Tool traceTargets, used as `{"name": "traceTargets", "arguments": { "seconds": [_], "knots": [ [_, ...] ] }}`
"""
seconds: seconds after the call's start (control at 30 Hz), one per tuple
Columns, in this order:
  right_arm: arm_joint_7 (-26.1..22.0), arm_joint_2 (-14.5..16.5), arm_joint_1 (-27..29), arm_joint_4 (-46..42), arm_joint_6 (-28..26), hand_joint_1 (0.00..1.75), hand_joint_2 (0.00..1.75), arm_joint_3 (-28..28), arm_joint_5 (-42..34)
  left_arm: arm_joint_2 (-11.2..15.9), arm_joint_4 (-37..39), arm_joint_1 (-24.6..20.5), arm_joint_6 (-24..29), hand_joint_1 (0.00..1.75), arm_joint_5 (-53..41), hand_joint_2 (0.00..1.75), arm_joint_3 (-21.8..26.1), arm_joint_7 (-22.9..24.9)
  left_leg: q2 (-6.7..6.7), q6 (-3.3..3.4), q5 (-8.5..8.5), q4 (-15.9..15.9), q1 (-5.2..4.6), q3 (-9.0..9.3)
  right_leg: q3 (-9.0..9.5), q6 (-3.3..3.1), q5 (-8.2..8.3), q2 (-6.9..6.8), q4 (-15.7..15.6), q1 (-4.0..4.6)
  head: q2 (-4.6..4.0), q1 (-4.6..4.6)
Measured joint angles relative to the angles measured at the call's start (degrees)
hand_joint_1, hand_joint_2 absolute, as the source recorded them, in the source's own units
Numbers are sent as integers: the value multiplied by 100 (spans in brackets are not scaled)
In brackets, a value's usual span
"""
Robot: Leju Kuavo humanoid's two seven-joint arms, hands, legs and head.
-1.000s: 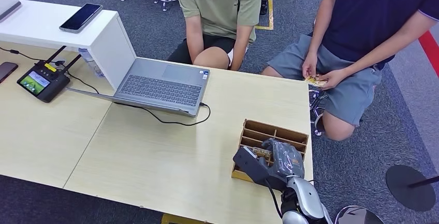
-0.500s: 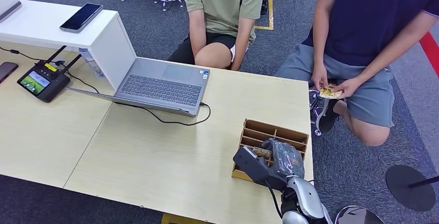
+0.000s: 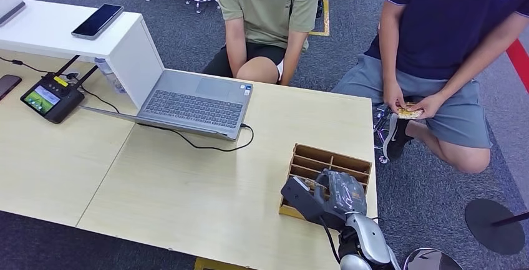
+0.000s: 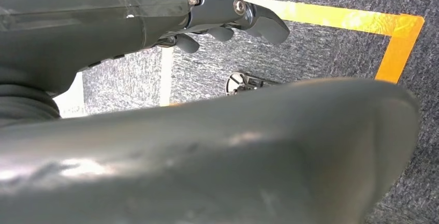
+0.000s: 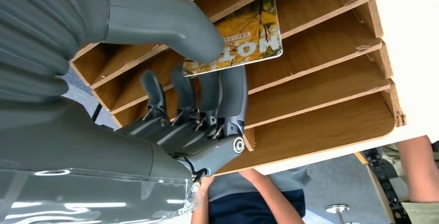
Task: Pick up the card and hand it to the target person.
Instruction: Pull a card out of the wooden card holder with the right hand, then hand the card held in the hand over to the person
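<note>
Standing tilted in rack [image 5: 331, 63], card [image 5: 243, 38], right hand [image 5: 202, 84] pinching.

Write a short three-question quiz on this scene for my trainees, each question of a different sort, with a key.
1. True or false: the right hand has its thumb and fingers on a yellow card standing in the wooden slotted box.
2. Which item lies on the white shelf? A) laptop B) phone C) card box
3. Fill in: the person in the navy shirt holds a small yellow ____ in both hands.

Key:
1. True; the right wrist view shows the thumb on one face and the fingers on the other.
2. B, the phone; the laptop sits on the table.
3. Card.
</note>
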Motion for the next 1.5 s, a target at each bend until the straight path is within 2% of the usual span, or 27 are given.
{"name": "traceTargets", "arguments": {
  "seconds": [0.8,1.0,1.07,1.13,1.3,1.5],
  "knots": [
    [1,0,-11,59,-30,175,175,-7,-46,2,0,0,28,0,-120,0,-3,-24,0,0,0,0,0,1,0,0,0,0,0,0,0,0],
    [-4,-13,5,24,-226,175,175,-42,-125,4,0,1,28,0,-96,0,-1,16,0,0,0,0,0,1,0,0,0,0,0,0,0,-1],
    [-89,-52,23,-101,-356,175,175,-118,-468,9,0,2,28,0,-93,0,0,15,0,0,0,1,-1,1,-1,0,0,0,0,0,0,-1],
    [-247,-162,34,-359,-503,175,175,-243,-1191,26,0,5,28,0,-91,0,1,15,0,0,0,1,-2,1,-1,0,0,1,-1,-1,0,0],
    [-672,-672,50,-1365,-1059,175,175,-646,-2861,87,0,22,3,0,-86,0,4,23,1,2,-1,3,-6,1,-2,0,0,2,-2,-4,0,0],
    [-943,-1181,61,-2458,-1252,175,175,-1027,-3552,114,0,37,-23,0,-86,0,4,26,1,2,-2,2,-6,2,-2,0,0,5,-2,-3,0,-1]
  ]
}}
